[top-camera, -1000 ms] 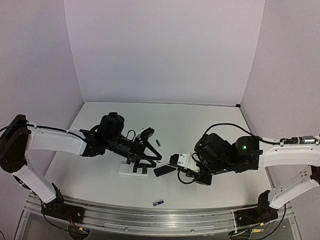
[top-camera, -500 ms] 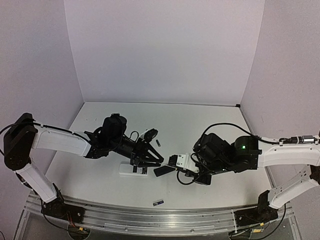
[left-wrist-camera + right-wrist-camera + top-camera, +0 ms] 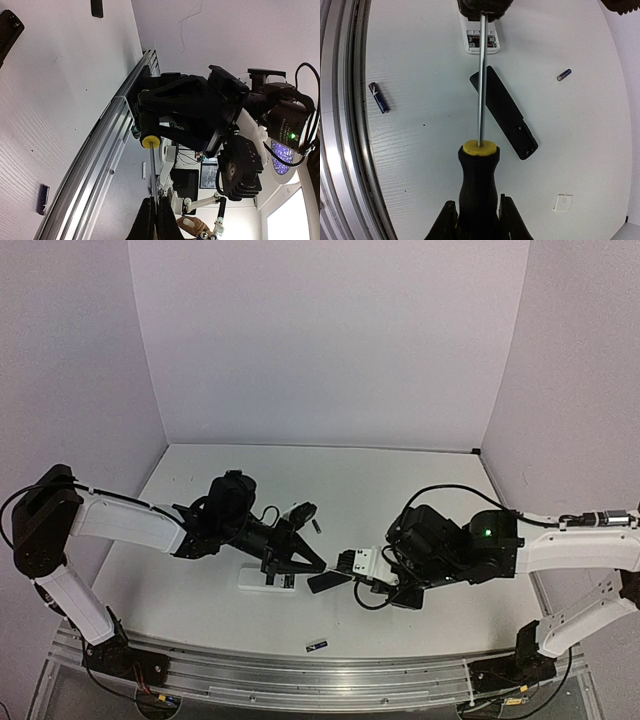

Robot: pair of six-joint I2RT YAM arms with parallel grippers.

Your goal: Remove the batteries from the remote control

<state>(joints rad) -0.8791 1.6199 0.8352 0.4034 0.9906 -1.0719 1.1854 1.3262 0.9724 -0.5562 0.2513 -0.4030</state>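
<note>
A white remote (image 3: 268, 580) lies face down, its open compartment (image 3: 481, 40) showing cells I cannot make out clearly. Beside it lies a black remote (image 3: 504, 112) (image 3: 328, 581). Loose batteries lie on the table: one (image 3: 379, 97) (image 3: 316, 645) near the front rail, another (image 3: 563, 74) (image 3: 316, 525) further back. A screwdriver spans both grippers. My right gripper (image 3: 479, 215) (image 3: 358, 571) is shut on its yellow-and-black handle (image 3: 479, 180). My left gripper (image 3: 156, 215) (image 3: 304, 562) is shut on the thin metal shaft (image 3: 481, 75) high above the table.
A small white cover (image 3: 562, 202) lies on the table to the right of the black remote. The metal rail (image 3: 300, 680) runs along the near edge. White walls enclose the table on the left, right and back.
My left gripper has moved slightly right and closed on the screwdriver shaft. The right gripper stays where it was on the handle.
</note>
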